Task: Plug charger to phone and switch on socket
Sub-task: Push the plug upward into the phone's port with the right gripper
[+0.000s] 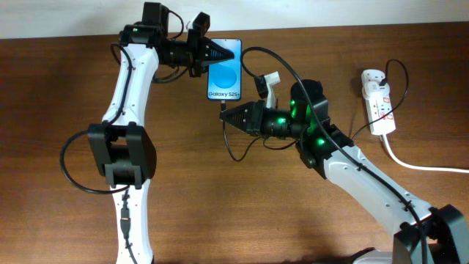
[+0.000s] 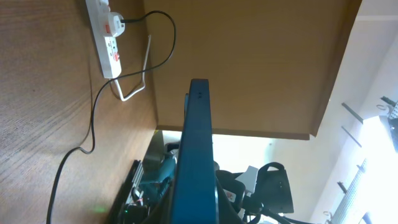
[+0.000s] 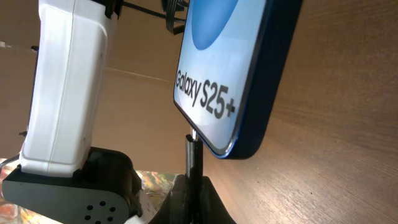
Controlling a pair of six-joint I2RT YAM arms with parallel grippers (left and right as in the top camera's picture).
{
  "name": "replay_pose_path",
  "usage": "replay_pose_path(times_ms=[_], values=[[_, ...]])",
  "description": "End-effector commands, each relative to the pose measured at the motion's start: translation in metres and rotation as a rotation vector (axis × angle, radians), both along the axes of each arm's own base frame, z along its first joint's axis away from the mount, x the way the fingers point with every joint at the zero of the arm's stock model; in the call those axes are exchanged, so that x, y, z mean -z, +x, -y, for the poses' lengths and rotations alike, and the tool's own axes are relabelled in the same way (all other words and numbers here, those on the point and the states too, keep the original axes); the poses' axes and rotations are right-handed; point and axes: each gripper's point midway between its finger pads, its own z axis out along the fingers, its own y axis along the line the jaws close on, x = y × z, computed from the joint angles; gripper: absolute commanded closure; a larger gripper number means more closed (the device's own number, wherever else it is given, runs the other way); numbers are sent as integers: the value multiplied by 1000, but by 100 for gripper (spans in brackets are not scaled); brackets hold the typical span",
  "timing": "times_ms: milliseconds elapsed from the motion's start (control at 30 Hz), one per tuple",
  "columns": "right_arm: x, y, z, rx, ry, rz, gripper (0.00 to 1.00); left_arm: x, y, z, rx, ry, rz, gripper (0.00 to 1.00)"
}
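Observation:
The phone (image 1: 224,73) has a bright blue screen reading "Galaxy S25+". My left gripper (image 1: 207,53) is shut on its top end and holds it tilted above the table. It shows edge-on in the left wrist view (image 2: 198,155). My right gripper (image 1: 229,115) is shut on the black connector of the charger (image 3: 194,158). The connector tip points up at the phone's (image 3: 230,74) bottom edge and touches it. The thin black cable (image 1: 224,136) loops below the gripper. The white socket (image 1: 378,99) with red switches lies at the far right, away from both grippers.
The socket's thick white cord (image 1: 421,166) runs off to the right edge. The socket (image 2: 106,34) and a black cable (image 2: 92,124) show on the brown wood table (image 1: 58,88) in the left wrist view. The left arm's white link (image 3: 62,81) stands close beside the phone.

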Motion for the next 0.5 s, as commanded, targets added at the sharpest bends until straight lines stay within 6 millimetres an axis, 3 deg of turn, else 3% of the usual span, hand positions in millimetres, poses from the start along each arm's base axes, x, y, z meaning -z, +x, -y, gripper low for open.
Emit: replay_pose_path(times_ms=[0,467], values=[[5,10,6,41,-11,-5,96,-16,-3,-3,14,-53,14,100],[7,15,12,67,-17,-11,96,-16,-3,-3,15,-53,14,100]])
